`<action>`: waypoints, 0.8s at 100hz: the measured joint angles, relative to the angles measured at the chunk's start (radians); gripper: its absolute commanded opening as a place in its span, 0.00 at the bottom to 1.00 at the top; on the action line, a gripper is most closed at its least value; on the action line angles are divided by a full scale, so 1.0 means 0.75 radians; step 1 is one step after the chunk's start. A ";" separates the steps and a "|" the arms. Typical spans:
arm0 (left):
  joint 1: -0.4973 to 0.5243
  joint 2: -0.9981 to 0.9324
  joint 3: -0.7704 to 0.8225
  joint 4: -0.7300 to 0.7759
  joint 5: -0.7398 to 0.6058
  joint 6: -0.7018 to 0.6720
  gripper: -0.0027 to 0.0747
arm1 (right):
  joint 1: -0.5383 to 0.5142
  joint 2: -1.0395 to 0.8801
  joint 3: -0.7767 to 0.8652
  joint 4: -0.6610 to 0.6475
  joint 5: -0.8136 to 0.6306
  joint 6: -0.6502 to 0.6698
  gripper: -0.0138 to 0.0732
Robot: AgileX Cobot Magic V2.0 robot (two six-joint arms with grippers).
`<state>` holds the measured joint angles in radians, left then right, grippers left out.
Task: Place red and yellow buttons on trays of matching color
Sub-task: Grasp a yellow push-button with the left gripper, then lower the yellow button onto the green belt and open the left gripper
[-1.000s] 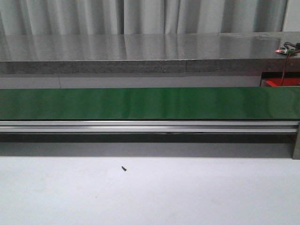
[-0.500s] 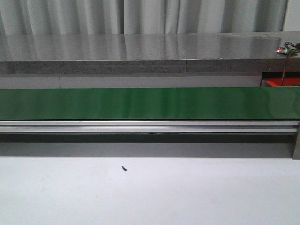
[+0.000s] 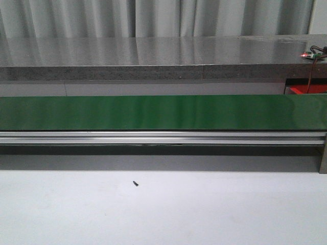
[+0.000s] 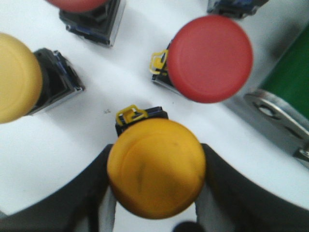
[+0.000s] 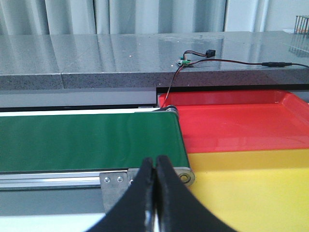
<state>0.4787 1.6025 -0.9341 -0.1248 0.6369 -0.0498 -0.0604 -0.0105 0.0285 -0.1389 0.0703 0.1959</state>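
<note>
In the left wrist view a yellow button (image 4: 156,166) stands upright on the white table, cap toward the camera. My left gripper (image 4: 155,146) is shut on it, one black finger pressed against each side of the cap. A red button (image 4: 210,58) stands just beyond it, apart from the fingers. In the right wrist view my right gripper (image 5: 155,159) is shut with nothing in it, hanging in front of the conveyor's end. Beyond it lie the red tray (image 5: 231,121) and, nearer, the yellow tray (image 5: 251,188), both bare. Neither gripper shows in the front view.
More buttons surround the held one: a second yellow button (image 4: 17,77), another red button (image 4: 77,4) and a black button body (image 4: 231,6). The green conveyor belt (image 3: 163,112) crosses the front view, with its metal rail below it. A small black screw (image 3: 135,183) lies on the table.
</note>
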 measured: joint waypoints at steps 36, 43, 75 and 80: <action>0.000 -0.330 -0.036 0.000 0.244 0.008 0.23 | 0.000 0.000 0.000 0.000 0.000 0.000 0.08; -0.009 -0.333 -0.073 0.000 0.290 0.009 0.23 | 0.000 0.000 0.000 0.000 0.000 0.000 0.08; -0.187 -0.252 -0.248 0.000 0.320 0.018 0.23 | 0.000 0.000 0.000 0.000 0.000 0.000 0.08; -0.217 -0.210 -0.274 -0.003 0.321 0.018 0.23 | 0.000 0.000 0.000 0.000 0.000 0.000 0.08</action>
<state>0.3162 1.4453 -1.1398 -0.1268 0.8778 -0.0365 -0.0604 -0.0105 0.0285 -0.1389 0.0703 0.1959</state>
